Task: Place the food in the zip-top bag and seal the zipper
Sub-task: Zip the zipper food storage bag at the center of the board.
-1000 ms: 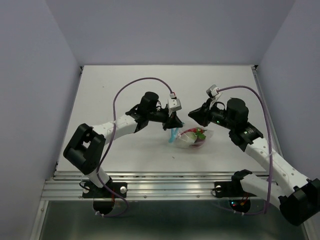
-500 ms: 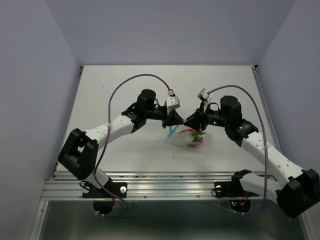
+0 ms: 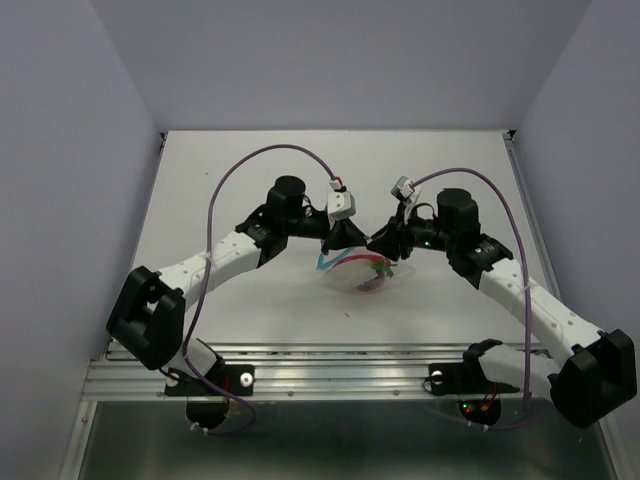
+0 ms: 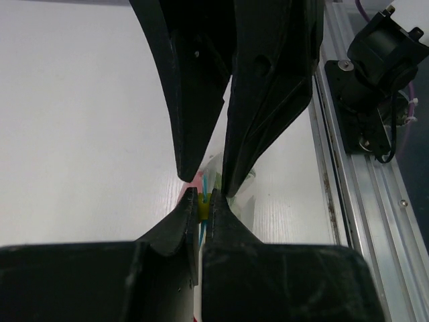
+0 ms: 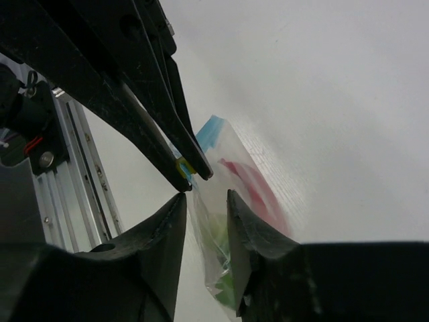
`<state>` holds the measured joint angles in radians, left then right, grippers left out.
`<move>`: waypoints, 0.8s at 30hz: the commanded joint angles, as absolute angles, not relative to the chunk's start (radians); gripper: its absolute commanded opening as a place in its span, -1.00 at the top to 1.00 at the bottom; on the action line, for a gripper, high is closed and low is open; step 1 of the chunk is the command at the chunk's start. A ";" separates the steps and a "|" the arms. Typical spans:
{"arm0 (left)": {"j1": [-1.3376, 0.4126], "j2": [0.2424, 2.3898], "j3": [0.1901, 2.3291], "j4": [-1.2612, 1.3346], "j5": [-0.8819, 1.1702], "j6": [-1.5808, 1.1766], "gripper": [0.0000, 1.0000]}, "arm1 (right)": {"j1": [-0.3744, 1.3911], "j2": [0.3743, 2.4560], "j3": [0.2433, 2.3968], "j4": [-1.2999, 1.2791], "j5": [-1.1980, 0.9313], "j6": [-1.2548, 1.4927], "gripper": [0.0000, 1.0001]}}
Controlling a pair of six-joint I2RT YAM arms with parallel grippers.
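Observation:
The clear zip-top bag point(image 3: 352, 276) hangs from my left gripper above mid-table between both arms, with the food inside showing as a red chili point(image 5: 253, 186) and green leaves point(image 5: 226, 287); I cannot make out the onion. My left gripper point(image 4: 202, 201) is shut on the yellow slider point(image 4: 203, 208) of the blue zipper point(image 5: 213, 127) at the bag's mouth. My right gripper point(image 5: 205, 197) stands open. Its fingertips point(image 5: 178, 199) straddle the bag's thin upper edge just below the left gripper's tips point(image 5: 194, 176). In the top view the left gripper point(image 3: 341, 246) and the right gripper point(image 3: 378, 246) nearly meet over the bag.
The metal rail point(image 3: 330, 372) at the table's near edge lies close below the bag. Purple cables point(image 3: 262, 160) arch above both arms. Grey walls enclose the white table point(image 3: 250, 160) on three sides.
The right gripper moved down at the bag's mouth and opened around its edge. The left arm rose, pulling the zipper end and bag with it.

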<state>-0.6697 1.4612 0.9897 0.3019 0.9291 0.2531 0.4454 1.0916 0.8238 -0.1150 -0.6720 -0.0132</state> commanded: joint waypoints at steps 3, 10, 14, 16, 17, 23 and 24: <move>-0.675 1.425 1.000 0.336 0.973 0.264 1.00 | 0.443 1.114 0.873 -0.074 -0.750 -0.040 0.70; -0.675 1.439 1.005 0.315 0.954 0.270 1.00 | 0.443 1.065 0.844 0.086 -0.672 0.073 0.99; -0.675 1.453 0.997 0.305 0.930 0.268 1.00 | 0.443 0.980 0.804 0.136 -0.545 0.098 0.99; -0.675 1.460 0.989 0.299 0.894 0.267 1.00 | 0.443 0.956 0.796 0.143 -0.512 0.119 0.99; -0.675 1.463 0.986 0.299 0.885 0.267 1.00 | 0.443 0.948 0.795 0.143 -0.511 0.124 0.99; -0.675 1.462 0.940 0.327 0.845 0.222 1.00 | 0.443 0.887 0.793 0.143 -0.517 0.156 0.99; -0.675 1.456 0.924 0.331 0.816 0.213 1.00 | 0.443 0.871 0.792 0.149 -0.525 0.163 0.99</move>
